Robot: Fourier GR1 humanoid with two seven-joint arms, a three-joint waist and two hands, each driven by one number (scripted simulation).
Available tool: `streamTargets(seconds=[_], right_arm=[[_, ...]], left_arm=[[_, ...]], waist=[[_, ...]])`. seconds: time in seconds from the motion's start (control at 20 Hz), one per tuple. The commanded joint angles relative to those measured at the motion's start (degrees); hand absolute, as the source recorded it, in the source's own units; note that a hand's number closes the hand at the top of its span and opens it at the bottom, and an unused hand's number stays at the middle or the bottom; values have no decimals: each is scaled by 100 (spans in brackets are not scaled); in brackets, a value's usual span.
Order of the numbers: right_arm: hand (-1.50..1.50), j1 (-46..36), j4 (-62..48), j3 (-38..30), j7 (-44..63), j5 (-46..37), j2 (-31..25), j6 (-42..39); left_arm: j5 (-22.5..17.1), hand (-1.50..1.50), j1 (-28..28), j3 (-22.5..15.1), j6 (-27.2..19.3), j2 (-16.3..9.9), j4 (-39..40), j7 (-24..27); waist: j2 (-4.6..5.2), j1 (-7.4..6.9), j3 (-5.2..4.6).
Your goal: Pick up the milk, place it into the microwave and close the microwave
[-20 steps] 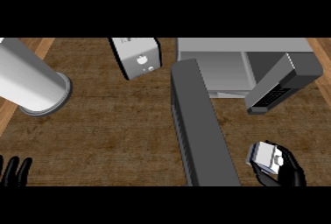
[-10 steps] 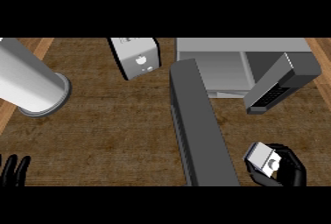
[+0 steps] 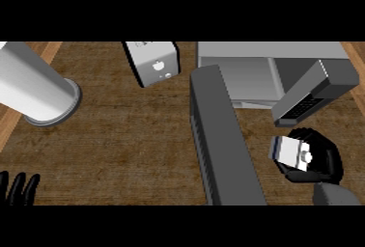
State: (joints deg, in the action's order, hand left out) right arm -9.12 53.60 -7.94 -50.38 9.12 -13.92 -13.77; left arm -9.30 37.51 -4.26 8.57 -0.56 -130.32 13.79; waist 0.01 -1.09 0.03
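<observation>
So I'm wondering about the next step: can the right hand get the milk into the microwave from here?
Probably yes: the right hand holds the milk just below the microwave, whose door stands open.

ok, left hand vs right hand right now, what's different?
The right hand is curled round the milk carton, near the open microwave; the left hand holds nothing. The right hand shows with its grey forearm at the lower right, right of the microwave door; of the left hand only upright fingers show at the lower left edge, resting. Both are black.
</observation>
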Motion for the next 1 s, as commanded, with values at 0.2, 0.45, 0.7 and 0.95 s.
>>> streamTargets(seconds=[0.2,0.45,0.7,0.95], right_arm=[[150,-687,65,238,445,137,-87,-680],[150,-713,1045,399,1178,-62,59,-23],[150,-1348,912,609,1792,-582,402,825],[150,-2509,-343,465,1952,-870,514,1207]], left_arm=[[-373,-150,9,406,163,-67,93,103],[-522,-150,-81,561,140,-87,61,-16],[-671,-150,182,667,336,-195,-52,-103],[-512,-150,88,662,348,-91,73,14]], waist=[[-5,43,-3],[-13,83,-6],[-9,38,-5],[17,-46,-2]])
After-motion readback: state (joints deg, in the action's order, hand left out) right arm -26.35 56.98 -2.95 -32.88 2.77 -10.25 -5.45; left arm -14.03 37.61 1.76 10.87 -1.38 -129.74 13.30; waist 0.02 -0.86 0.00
